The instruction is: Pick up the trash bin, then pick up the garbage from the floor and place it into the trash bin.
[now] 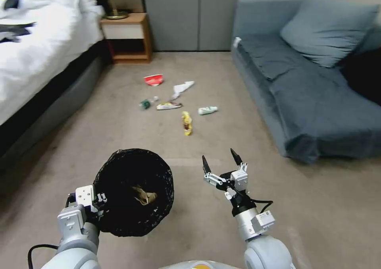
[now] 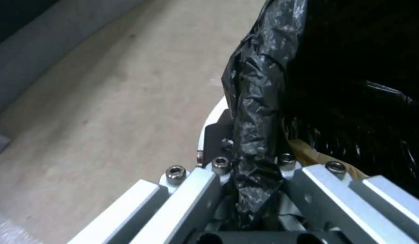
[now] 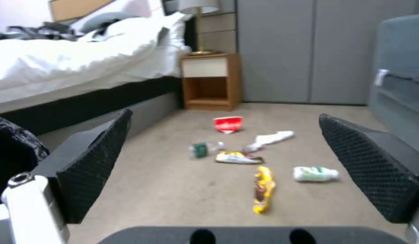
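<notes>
Well above the carpet, the left gripper (image 1: 99, 205) has its fingers clamped on the trash bin (image 1: 133, 191) rim, while the right gripper (image 1: 222, 162) hangs wide open short of the garbage (image 1: 187, 123).

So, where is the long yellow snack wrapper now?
In the head view, the long yellow snack wrapper lies on the beige carpet, nearest the robot, beside the small white plastic bottle.

Likely bedroom: bed (image 1: 35, 35), nightstand (image 1: 127, 37), sofa (image 1: 309, 86).
</notes>
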Tool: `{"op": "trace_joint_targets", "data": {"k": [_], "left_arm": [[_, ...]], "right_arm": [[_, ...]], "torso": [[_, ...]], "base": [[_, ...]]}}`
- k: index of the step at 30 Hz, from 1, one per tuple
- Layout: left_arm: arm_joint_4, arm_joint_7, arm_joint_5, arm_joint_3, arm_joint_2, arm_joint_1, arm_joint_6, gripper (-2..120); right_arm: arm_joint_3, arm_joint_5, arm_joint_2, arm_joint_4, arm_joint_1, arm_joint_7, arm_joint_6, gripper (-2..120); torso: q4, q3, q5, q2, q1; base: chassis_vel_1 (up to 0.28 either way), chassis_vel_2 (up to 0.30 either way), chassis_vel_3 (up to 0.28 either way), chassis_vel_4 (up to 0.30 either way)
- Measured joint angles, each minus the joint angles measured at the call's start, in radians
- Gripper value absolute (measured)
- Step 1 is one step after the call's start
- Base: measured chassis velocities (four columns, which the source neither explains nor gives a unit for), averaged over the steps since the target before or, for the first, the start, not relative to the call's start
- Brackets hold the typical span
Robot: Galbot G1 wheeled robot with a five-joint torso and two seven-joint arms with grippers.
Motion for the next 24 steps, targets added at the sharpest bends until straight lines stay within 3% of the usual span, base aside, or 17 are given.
{"op": "trace_joint_targets", "data": {"k": [17, 24], "left_arm": [[-0.012, 0.000, 0.014, 0.004, -0.008, 0.019, -0.010, 1], [-0.015, 0.001, 0.017, 0.004, -0.011, 0.023, -0.012, 1]], "right_arm": [[0.017, 0.001, 0.002, -0.006, -0.002, -0.007, 0.017, 100], [0.018, 0.003, 0.006, -0.006, 0.002, -0.007, 0.015, 98]], "torso": [[-0.0002, 0.000, 0.0000, 0.000, 0.000], [-0.0001, 0.000, 0.0001, 0.000, 0.000]], "base": [[0.016, 0.013, 0.018, 0.017], [-0.097, 0.088, 0.084, -0.081]]}}
